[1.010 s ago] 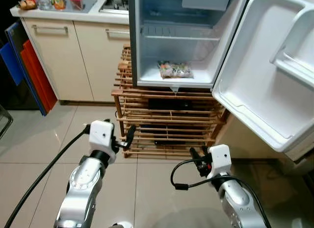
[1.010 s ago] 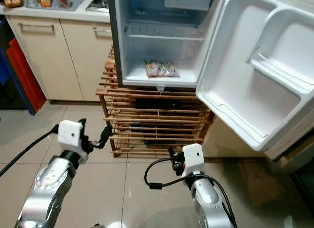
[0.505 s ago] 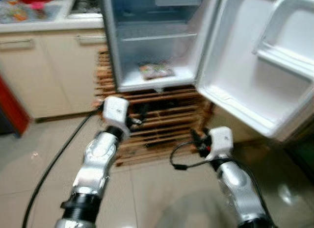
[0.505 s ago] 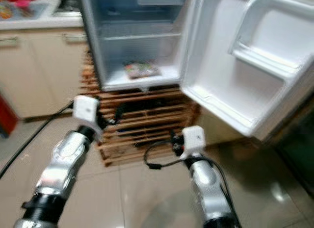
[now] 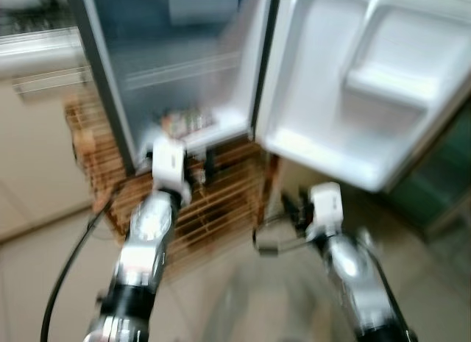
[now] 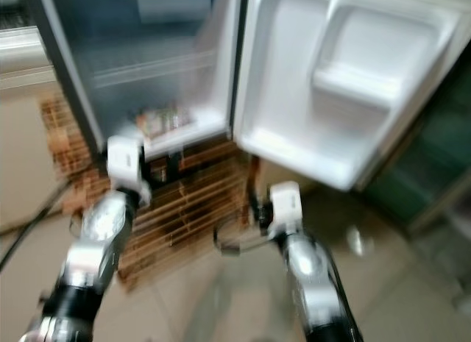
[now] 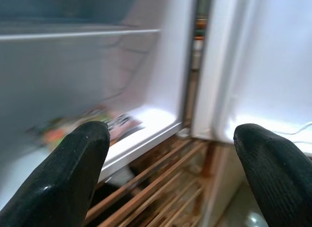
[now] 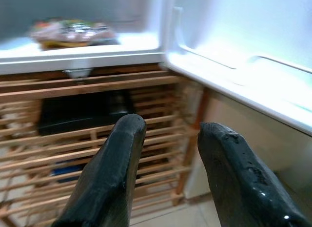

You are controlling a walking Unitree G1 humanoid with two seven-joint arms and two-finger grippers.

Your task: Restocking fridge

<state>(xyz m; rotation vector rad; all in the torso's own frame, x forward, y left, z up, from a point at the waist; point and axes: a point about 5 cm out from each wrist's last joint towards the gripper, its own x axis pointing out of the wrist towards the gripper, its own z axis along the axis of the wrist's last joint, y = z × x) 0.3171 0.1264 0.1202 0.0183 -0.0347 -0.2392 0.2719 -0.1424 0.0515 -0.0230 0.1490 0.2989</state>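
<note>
The small fridge (image 5: 184, 70) stands open on a wooden slatted rack (image 5: 221, 202), its white door (image 5: 368, 84) swung out to the right. A colourful food packet (image 8: 73, 31) lies on the fridge floor, also blurred in the head view as the packet (image 5: 184, 121). My left gripper (image 7: 170, 134) is raised just below and in front of the fridge's bottom edge, fingers wide open and empty. My right gripper (image 8: 168, 129) is lower, before the rack under the door, fingers apart with nothing between them. The head views are blurred.
A cream kitchen cabinet and counter (image 5: 29, 62) stand left of the fridge. A dark box (image 8: 83, 110) sits inside the rack. The open door's lower edge (image 5: 324, 162) overhangs the right arm. Tiled floor (image 5: 243, 298) lies below both arms.
The whole picture has shifted left and blurred, so the camera has turned right and come closer to the fridge. Both arms stay raised; the left gripper now sits at the fridge's bottom edge.
</note>
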